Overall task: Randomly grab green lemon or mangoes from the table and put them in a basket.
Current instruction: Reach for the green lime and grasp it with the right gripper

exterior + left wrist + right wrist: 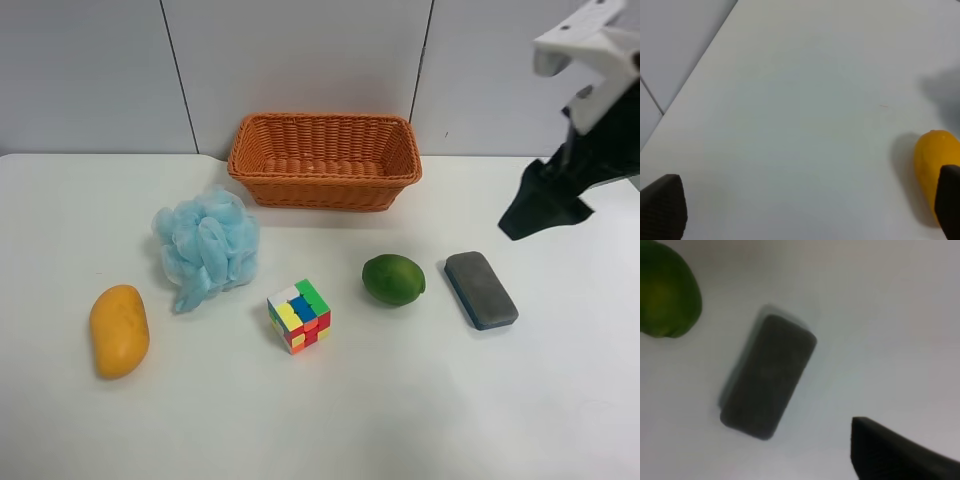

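Observation:
The green lemon (393, 279) lies on the white table (420, 400), right of centre; part of it shows in the right wrist view (665, 292). The orange-yellow mango (119, 330) lies at the left; its end shows in the left wrist view (935, 170). The wicker basket (325, 160) stands at the back and holds nothing. My right gripper (545, 208) hangs above the table to the right of the lemon; only one finger (895, 455) shows. My left gripper (805, 210) is open above the table, one fingertip (662, 205) far from the mango, the other beside it. It is outside the exterior high view.
A fluffy light-blue bath sponge (206, 245) lies in front of the basket's left end. A multicoloured puzzle cube (299, 315) sits between the mango and the lemon. A grey eraser block (480, 289) lies right of the lemon, under my right gripper (767, 375).

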Robot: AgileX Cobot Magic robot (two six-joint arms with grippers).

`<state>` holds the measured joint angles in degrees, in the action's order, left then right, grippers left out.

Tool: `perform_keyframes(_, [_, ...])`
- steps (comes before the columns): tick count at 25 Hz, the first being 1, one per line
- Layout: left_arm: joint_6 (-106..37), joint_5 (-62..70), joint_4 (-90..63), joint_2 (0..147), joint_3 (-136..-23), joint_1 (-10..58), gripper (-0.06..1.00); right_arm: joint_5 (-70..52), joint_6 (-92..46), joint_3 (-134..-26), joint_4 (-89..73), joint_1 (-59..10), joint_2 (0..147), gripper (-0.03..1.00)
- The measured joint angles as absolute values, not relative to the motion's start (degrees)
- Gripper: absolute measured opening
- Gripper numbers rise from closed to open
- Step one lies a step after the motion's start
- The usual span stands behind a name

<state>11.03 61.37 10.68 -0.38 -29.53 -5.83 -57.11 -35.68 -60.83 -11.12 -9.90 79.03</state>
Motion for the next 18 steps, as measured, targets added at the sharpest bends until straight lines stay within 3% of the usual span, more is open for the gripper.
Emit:
perform_keyframes(8, [11.0, 61.4, 10.7, -0.4, -29.5, -5.8, 0.99, -46.8, -35.9, -60.9, -8.1, -19.4, 92.1, 0.99])
perform_keyframes(18, [11.0, 61.4, 10.7, -0.4, -29.5, -5.8, 0.99, -35.9, -36.5, -60.9, -6.5, -24.9, 105.1, 0.99])
